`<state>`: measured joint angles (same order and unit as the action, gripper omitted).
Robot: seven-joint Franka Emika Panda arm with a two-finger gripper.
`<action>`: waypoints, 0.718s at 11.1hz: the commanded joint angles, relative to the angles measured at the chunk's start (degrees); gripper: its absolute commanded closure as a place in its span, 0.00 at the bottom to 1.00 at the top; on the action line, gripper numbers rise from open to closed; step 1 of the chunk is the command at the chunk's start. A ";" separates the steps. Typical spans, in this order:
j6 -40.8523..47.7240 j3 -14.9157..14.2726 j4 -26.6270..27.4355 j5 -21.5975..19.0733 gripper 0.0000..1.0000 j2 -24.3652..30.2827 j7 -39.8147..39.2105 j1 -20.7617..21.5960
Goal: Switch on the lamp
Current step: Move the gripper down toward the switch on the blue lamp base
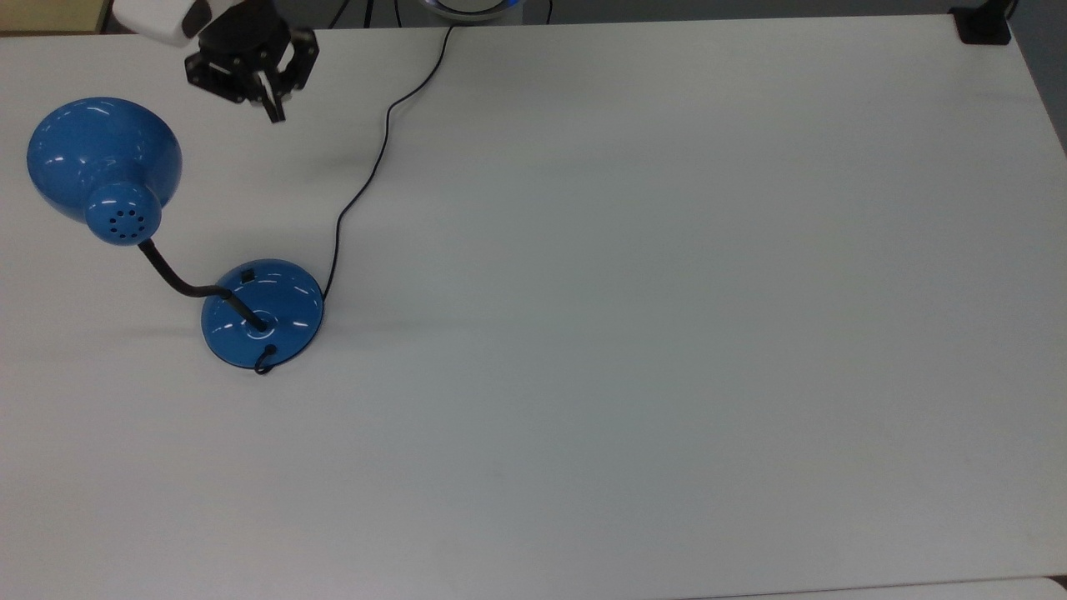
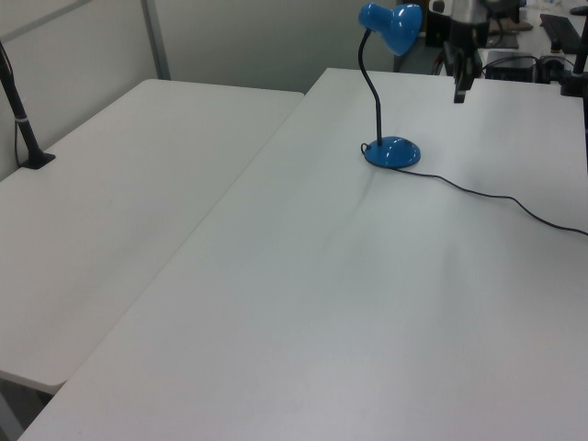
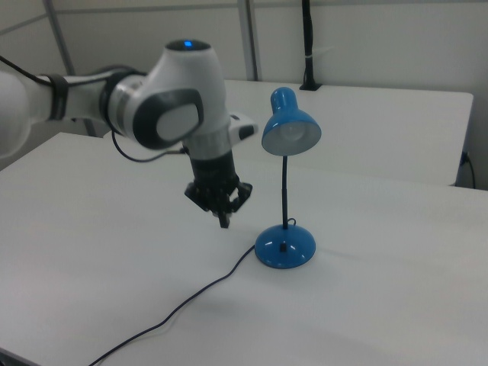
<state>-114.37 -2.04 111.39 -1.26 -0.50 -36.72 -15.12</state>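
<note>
1 blue desk lamp (image 1: 167, 242) is standing near the top view's left edge of the white table (image 1: 667, 333), its shade unlit in the right view. You are seeing the small black switch (image 1: 247, 272) sitting on the round base (image 1: 262, 312), well apart from the gripper (image 1: 273, 110), whose fingers are pinched together and holding nothing. Descending off-centre is likely risking a slide across the glossy base, or snagging the 1 black cord (image 1: 367, 175) trailing beside it.
</note>
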 commanded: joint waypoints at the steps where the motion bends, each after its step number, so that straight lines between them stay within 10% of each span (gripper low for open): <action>1: -16.97 0.20 7.17 -4.87 1.00 -1.69 -1.07 -2.46; 8: -41.01 0.20 6.74 -12.45 1.00 -14.43 -0.81 -2.64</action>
<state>-149.67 -2.04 118.09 -11.70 -11.94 -36.74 -17.71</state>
